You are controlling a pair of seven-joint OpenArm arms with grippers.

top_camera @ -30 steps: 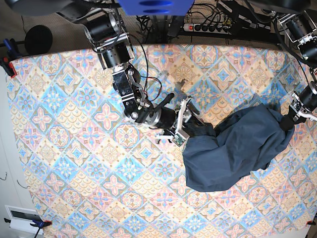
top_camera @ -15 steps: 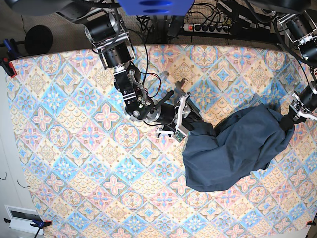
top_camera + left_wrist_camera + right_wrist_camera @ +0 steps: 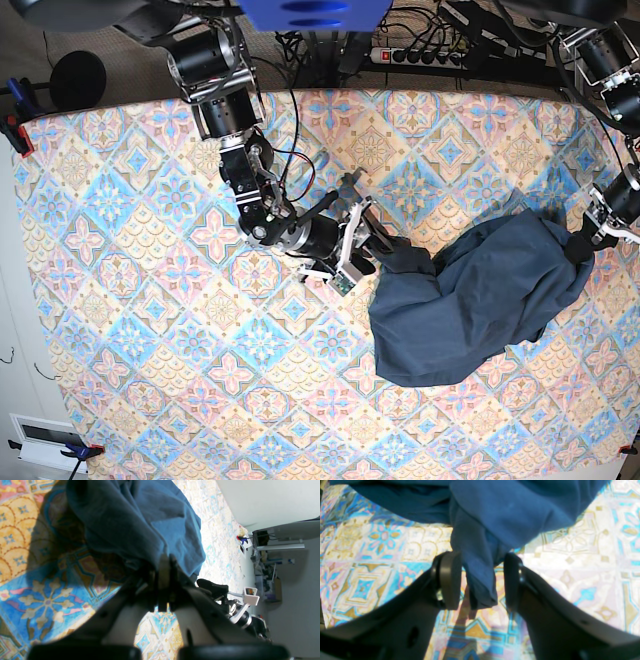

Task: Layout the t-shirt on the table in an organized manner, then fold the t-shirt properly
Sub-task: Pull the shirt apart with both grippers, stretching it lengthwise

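Note:
The dark navy t-shirt (image 3: 470, 300) lies crumpled on the right half of the patterned table (image 3: 150, 300). My left gripper (image 3: 580, 245) is at the shirt's right edge. In the left wrist view it (image 3: 165, 563) is shut on a pinch of t-shirt (image 3: 140, 517) cloth held well above the table (image 3: 37, 592). My right gripper (image 3: 378, 243) is at the shirt's left tip. In the right wrist view it (image 3: 481, 581) stands open, its fingers (image 3: 450, 580) on either side of a hanging fold of t-shirt (image 3: 480, 562), not pressing it.
A power strip (image 3: 420, 55) and cables run behind the table's far edge. A black round object (image 3: 78, 80) and a clamp (image 3: 15, 125) sit at the far left corner. A white box (image 3: 40, 440) is off the near left corner.
My right arm has drawn back a little to the left, its open gripper now at the shirt's left tip. The left gripper and the shirt have stayed put.

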